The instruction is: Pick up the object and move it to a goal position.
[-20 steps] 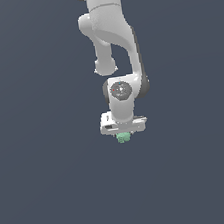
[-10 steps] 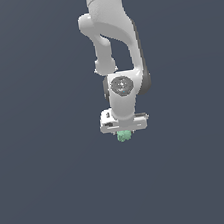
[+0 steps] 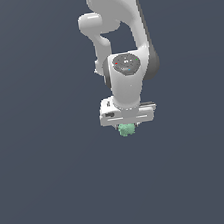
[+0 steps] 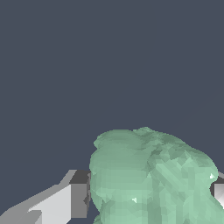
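The object is a small mint-green lumpy blob (image 3: 127, 129) sticking out just under the white hand of my arm in the exterior view. My gripper (image 3: 128, 128) is shut on it, with the fingers mostly hidden behind the hand and the blob. In the wrist view the blob (image 4: 148, 179) fills the space between the two fingers; one grey-tipped finger (image 4: 78, 194) presses on one side, and the other finger (image 4: 218, 192) shows at the frame's edge on the other side.
The plain dark grey-blue surface (image 3: 53, 183) fills both views. The white arm (image 3: 126, 76) rises above the hand to the exterior view's top edge.
The arm and hand have shifted slightly up and to the exterior view's right, with the green blob still held between the fingers.
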Action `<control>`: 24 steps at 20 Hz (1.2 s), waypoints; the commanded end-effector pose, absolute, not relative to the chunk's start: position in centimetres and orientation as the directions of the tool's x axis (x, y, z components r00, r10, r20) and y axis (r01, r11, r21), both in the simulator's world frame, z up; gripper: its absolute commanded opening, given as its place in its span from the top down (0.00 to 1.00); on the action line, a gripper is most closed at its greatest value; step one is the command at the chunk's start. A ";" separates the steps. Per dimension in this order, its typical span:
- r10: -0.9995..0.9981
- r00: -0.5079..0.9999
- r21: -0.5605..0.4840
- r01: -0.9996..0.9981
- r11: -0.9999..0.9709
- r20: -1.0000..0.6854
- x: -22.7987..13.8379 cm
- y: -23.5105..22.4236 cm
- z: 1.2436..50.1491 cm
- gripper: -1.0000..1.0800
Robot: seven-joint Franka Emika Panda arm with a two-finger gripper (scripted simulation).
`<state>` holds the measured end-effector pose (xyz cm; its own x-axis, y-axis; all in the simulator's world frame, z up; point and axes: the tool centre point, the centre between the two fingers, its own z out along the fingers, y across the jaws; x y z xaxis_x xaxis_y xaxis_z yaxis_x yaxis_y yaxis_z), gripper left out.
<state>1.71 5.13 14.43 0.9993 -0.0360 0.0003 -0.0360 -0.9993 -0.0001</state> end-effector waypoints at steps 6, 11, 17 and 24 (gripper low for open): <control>-0.036 0.999 0.000 -0.036 -0.999 0.001 3.3 6.2 22.5 1.00; -0.036 0.999 0.000 -0.036 -0.999 0.001 4.5 6.8 27.5 1.00; -0.036 0.999 0.000 -0.036 -0.999 0.000 5.8 7.5 32.9 1.00; -0.036 0.999 0.000 -0.036 -0.999 0.000 6.9 8.1 36.9 1.00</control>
